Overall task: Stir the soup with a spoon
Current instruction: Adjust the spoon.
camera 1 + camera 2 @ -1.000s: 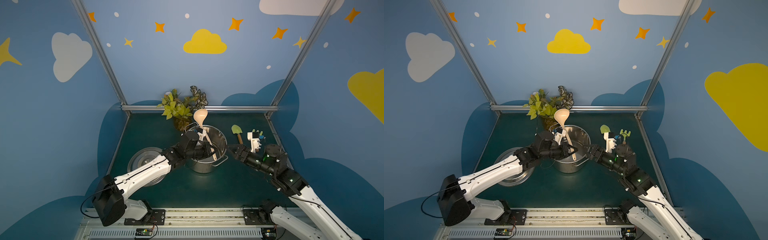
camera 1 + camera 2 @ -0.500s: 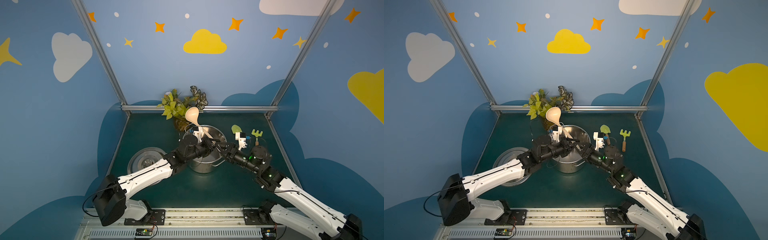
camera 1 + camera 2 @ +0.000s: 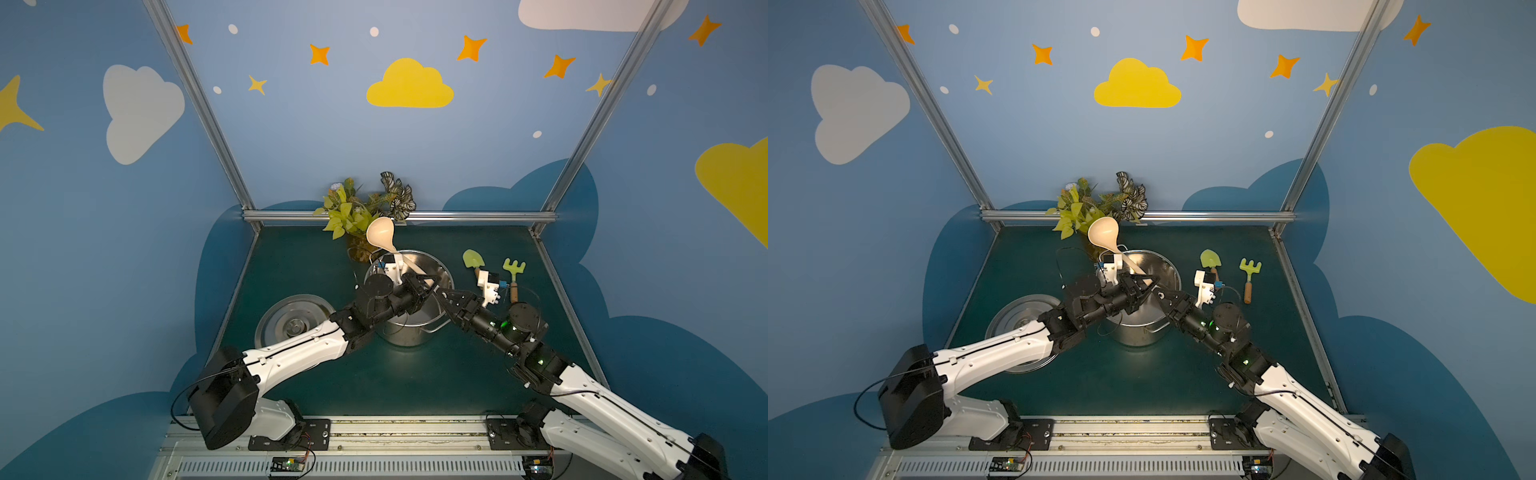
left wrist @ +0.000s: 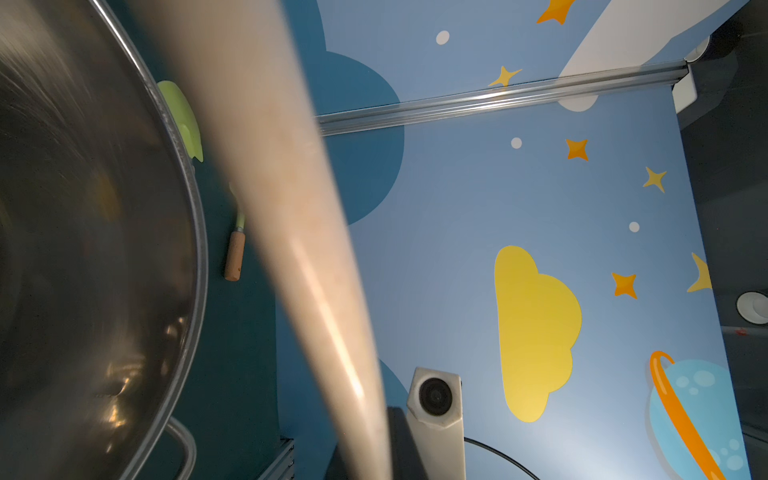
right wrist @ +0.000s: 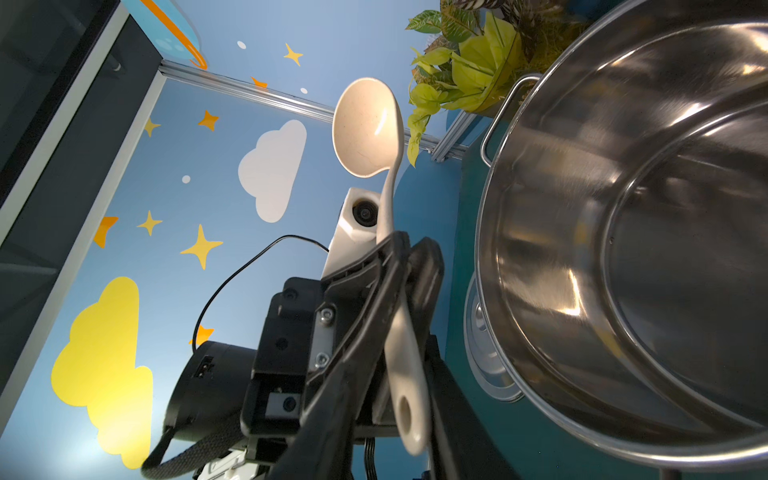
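**Left gripper** [image 3: 417, 284], clamped on the mid-handle of the cream ladle [image 5: 399, 332], holds it slanted above the steel pot [image 3: 407, 336]. The ladle's bowl is raised toward 11 o'clock, beyond the far rim. The handle end sits low toward 4 o'clock, over the pot mouth.

**Right gripper** [image 3: 438, 293], reaching in from 4 o'clock, has its jaws narrowly apart on either side of that handle end. Whether they touch it cannot be told.

**Pot interior:** bare metal, with no soup discernible. The ladle's bowl is outside it.

**Around the pot:** lid [image 3: 286, 316] at 9 o'clock, plant [image 3: 353, 212] at 11, green trowel [image 3: 473, 259] and rake [image 3: 514, 268] at 2.

**Hazards, as judged:**
- If the left gripper releases before the right grips firmly, the bowl-heavy ladle would pivot and drop.
- A grip at the very end may slip under that leverage.
- The crowded grippers may collide.
- Turning the ladle bowl-down may strike the plant or the rim and shift the pot.
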{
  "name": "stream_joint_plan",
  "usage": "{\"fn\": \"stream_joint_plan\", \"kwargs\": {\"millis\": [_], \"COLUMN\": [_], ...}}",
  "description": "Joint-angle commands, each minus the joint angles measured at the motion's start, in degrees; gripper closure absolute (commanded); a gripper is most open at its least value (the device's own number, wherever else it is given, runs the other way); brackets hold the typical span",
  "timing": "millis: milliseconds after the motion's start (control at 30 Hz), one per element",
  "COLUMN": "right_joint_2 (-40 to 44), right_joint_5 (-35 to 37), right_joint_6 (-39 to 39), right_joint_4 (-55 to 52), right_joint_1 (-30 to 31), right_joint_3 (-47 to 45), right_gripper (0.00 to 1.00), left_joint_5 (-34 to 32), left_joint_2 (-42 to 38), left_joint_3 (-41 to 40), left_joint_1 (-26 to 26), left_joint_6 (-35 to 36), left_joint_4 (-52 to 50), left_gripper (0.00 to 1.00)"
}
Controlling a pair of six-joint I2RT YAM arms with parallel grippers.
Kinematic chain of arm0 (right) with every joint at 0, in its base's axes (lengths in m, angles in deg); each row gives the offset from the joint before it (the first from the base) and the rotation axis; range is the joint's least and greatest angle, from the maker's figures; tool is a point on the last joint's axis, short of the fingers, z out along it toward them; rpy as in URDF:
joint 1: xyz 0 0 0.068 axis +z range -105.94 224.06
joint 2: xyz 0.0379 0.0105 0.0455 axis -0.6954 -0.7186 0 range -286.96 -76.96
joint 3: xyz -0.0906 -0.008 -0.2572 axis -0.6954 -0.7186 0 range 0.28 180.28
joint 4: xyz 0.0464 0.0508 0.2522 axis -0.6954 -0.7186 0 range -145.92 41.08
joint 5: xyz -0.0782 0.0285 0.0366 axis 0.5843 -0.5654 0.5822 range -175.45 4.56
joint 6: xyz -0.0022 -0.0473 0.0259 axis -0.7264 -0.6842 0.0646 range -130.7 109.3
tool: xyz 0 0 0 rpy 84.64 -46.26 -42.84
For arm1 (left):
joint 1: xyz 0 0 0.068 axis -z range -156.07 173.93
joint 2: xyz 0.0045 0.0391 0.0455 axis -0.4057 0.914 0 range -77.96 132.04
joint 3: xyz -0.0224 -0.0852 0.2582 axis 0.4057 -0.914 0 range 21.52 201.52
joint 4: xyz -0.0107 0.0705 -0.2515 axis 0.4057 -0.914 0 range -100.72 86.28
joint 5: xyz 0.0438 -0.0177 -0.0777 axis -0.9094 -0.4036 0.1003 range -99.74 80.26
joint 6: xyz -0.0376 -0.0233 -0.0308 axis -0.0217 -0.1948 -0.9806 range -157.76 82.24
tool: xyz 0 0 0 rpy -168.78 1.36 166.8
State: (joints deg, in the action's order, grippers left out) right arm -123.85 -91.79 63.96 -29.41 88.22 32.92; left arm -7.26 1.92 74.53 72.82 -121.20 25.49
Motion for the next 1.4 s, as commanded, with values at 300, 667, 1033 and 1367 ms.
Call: {"fn": "stream_joint_plan", "kwargs": {"millis": [300,667,1033,1367], "right_joint_2": [-2.39,-3.68,-2.64,2.78], "right_joint_5": [1.77,0.97,-0.78,-0.31], "right_joint_6": [-0.95,-1.08,-0.85,-3.53], "right_joint_4": [7.52,9.59,7.60,-6.89], "right_joint_1": [0.17,-0.78,-1.48,-3.48], "right_joint_3": [0.23,0.04,1.17,4.56], "right_gripper": [0.72,0.86,1.00,1.00], "left_joint_5": [-0.03,0.73,2.52,2.79], "left_joint_2": [0.53,0.99,0.63,-5.77], "left_joint_3": [-1.30,-2.23,-1.26,-2.59], "left_joint_1": [0.88,1.57,0.47,-4.44], "left_joint_6": [-1.22,-2.25,-0.02,5.33], "left_joint_4": [3.18,4.91,2.09,-6.41], "left_gripper": [0.97,0.97,0.45,0.00]}}
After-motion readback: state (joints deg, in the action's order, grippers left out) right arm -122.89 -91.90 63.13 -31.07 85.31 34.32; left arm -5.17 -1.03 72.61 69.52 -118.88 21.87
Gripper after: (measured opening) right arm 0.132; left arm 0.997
